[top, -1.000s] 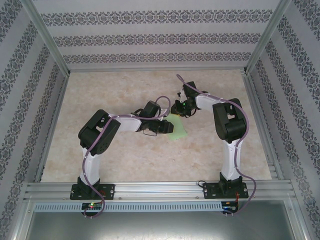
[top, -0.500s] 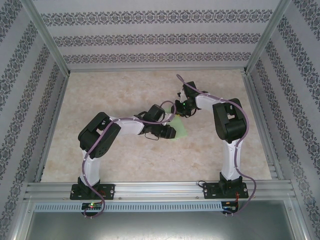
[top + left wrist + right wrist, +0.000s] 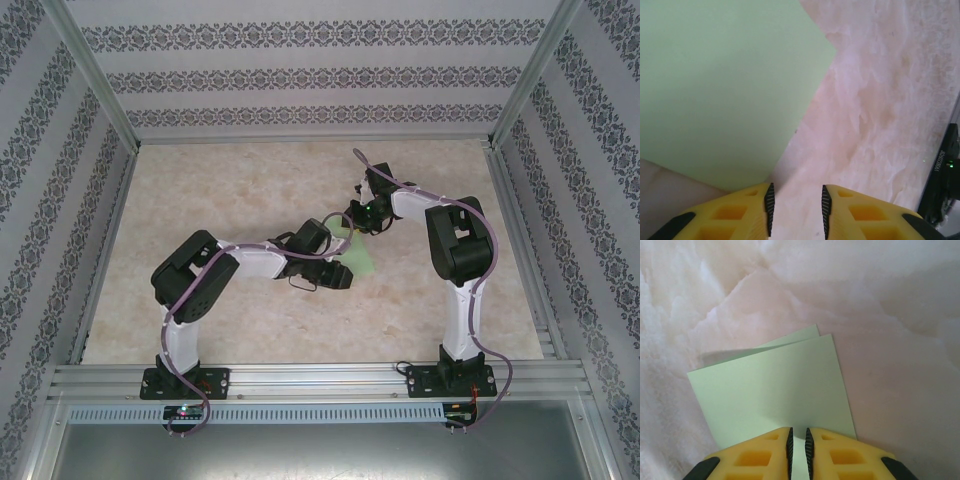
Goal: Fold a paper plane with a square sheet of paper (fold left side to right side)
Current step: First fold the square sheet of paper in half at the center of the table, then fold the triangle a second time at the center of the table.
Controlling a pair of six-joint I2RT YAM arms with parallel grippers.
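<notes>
Left gripper (image 3: 797, 202): fingers apart over the bare pale marbled tabletop (image 3: 880, 125). The thin light green paper sheet (image 3: 725, 90), folded double, lies mid-table, ahead-left of those fingers. Right gripper (image 3: 798, 440) is nearer, fingers almost together at the sheet's edge; clamped or pressing, cannot tell.

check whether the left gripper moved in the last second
yes: in the top view the left gripper has shifted a little toward the near rail
</notes>
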